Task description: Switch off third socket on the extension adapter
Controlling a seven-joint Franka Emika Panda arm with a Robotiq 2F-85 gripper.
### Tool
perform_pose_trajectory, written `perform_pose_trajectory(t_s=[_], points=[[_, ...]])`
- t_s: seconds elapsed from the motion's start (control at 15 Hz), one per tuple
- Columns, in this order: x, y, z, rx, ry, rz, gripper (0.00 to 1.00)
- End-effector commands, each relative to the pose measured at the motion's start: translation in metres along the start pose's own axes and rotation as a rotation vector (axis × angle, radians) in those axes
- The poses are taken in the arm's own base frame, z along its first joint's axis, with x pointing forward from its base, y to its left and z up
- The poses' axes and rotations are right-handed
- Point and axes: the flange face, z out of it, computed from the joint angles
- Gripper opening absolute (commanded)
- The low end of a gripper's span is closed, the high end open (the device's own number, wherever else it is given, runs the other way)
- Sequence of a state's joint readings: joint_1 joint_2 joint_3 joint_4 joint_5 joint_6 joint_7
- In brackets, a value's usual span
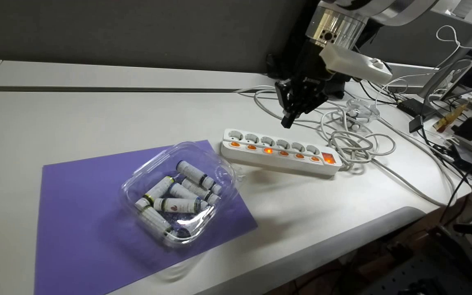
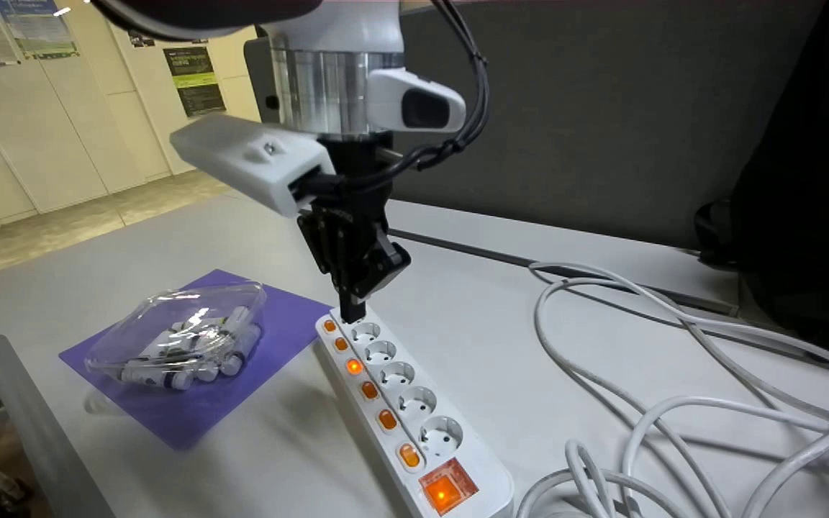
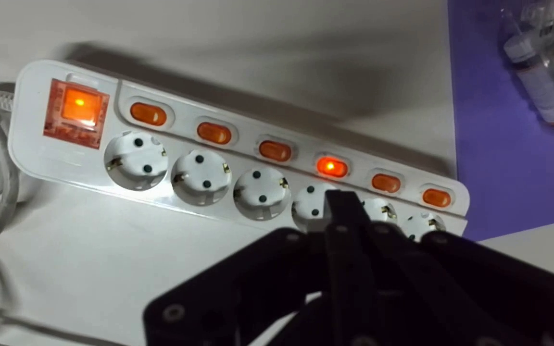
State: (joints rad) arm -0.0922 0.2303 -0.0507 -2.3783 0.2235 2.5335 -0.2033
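Note:
The extension adapter [image 1: 277, 160] is a long white strip lying on the table; it also shows in an exterior view [image 2: 483, 491] and the wrist view [image 3: 244, 139]. Its third switch [image 1: 268, 150] from the end by the purple sheet glows orange-red; this switch also shows in an exterior view [image 2: 354, 366] and the wrist view [image 3: 332, 166]. The large main switch [image 3: 77, 112] glows too. The other small switches are unlit. My gripper [image 1: 288, 121] is shut and empty, pointing down above the strip, apart from it. In the wrist view, its tips [image 3: 346, 204] partly cover the sockets beside the lit switch.
A clear plastic tray [image 1: 230, 184] of several grey-white cylinders stands on a purple sheet [image 1: 76, 205] beside the strip's end. White cables [image 2: 601, 388] lie coiled by the main-switch end. A dark partition [image 1: 137, 32] stands behind the table.

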Motion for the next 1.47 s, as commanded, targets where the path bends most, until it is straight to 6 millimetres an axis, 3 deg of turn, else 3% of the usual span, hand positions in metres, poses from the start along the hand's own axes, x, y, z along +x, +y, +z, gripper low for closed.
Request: perform_pose_trajectory(t_s=[0.0,0.07,0.93,1.4], points=[[-0.015,-0.001,0.001,-0.011,0.067,0.018,0.00],[-0.006,-0.001,0.006,-0.010,0.028,0.000,0.01],[-0.012,-0.014,0.029,0.001,0.029,0.003,0.00],[-0.011,-0.008,0.048,0.000,0.005,0.041,0.00]])
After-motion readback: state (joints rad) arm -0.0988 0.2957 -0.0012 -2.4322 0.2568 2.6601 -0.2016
